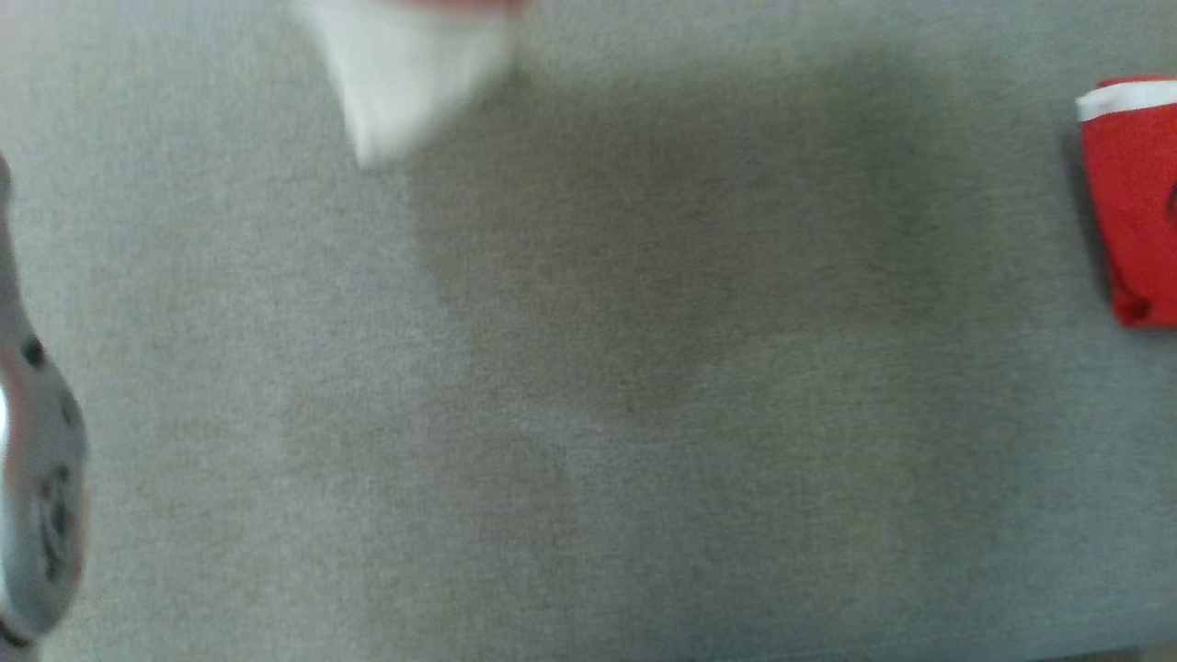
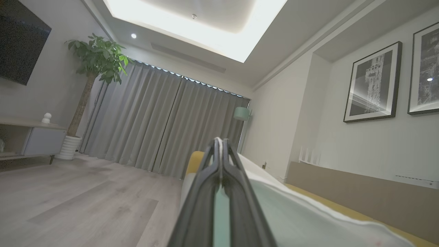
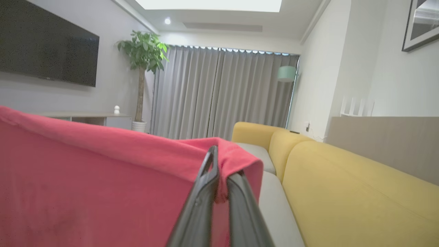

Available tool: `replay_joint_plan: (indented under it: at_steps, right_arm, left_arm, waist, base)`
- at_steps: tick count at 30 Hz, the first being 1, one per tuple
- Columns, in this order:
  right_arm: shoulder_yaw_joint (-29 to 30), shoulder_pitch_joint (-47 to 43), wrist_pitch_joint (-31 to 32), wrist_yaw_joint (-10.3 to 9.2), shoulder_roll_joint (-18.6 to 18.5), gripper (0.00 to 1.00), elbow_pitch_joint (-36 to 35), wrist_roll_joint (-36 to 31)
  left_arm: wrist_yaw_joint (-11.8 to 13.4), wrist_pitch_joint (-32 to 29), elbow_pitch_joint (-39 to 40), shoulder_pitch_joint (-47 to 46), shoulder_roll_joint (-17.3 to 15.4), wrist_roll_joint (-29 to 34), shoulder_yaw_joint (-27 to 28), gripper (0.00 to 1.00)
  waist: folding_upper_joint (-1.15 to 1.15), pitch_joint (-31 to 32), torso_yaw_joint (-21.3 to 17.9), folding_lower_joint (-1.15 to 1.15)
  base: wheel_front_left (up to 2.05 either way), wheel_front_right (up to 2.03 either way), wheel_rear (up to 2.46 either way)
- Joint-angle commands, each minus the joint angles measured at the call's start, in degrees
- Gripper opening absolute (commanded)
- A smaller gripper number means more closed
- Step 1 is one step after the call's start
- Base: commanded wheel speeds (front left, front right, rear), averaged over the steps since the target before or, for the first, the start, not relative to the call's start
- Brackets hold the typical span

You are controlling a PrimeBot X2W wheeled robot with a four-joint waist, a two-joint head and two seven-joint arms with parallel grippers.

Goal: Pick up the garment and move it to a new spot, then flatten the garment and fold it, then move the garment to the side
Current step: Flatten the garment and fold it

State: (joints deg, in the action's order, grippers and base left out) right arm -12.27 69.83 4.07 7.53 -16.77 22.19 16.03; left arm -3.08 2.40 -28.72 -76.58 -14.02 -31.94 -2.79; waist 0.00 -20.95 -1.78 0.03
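Grey woven upholstery [image 1: 588, 414] spreads below the head view; the garment [image 1: 414, 74] shows as a blurred white sleeve at the top edge, red shorts [image 1: 1136, 202] lying far right. Left wrist view: left gripper [image 2: 219, 141], jaws clamped on its pale hem. Right wrist view: right gripper [image 3: 222, 163], jaws pinching red jersey cloth beside the yellow sofa [image 3: 343, 188]. Lower both arms level, cloth taut, clear of the shorts
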Motion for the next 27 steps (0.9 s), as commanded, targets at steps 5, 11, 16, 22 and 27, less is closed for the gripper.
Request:
replay_joint_plan:
  at_steps: [5,11,16,22,27]
  right_arm:
    - [-1.88,6.18,-8.42,-0.04,1.89,0.00,11.76,-0.94]
    - [-6.69,0.96,-10.72,-0.04,2.98,0.00,22.47,2.37]
    - [-14.32,-4.72,-9.24,-0.04,0.67,0.00,27.08,5.80]
    - [-22.13,-11.02,-5.26,-0.04,-3.62,0.00,27.91,11.40]
    - [-28.82,-15.94,-0.66,-0.04,-9.33,0.00,24.71,18.00]
  left_arm:
    - [-2.57,6.77,-7.59,-7.50,-2.39,0.73,-0.90,0.00]
    - [-4.17,10.46,-14.02,-1.87,-2.71,3.06,-7.31,0.00]
    - [-4.37,10.81,-14.89,6.42,-3.70,0.81,-13.24,0.00]
    - [-4.39,4.98,-7.89,16.80,-8.32,-7.07,-26.38,0.00]
    - [-4.40,-0.81,-0.10,24.23,-16.75,-13.35,-36.39,0.00]
  waist:
    - [0.00,-2.19,1.71,-0.03]
    - [0.00,-1.20,2.53,-0.03]
    - [0.00,0.05,3.22,-0.03]
    - [0.00,2.59,3.96,-0.03]
    - [0.00,5.91,4.36,-0.03]
  base:
    - [0.00,0.00,0.00]
    - [0.00,0.00,0.00]
    - [0.00,0.00,0.00]
    - [0.00,0.00,0.00]
    - [0.00,0.00,0.00]
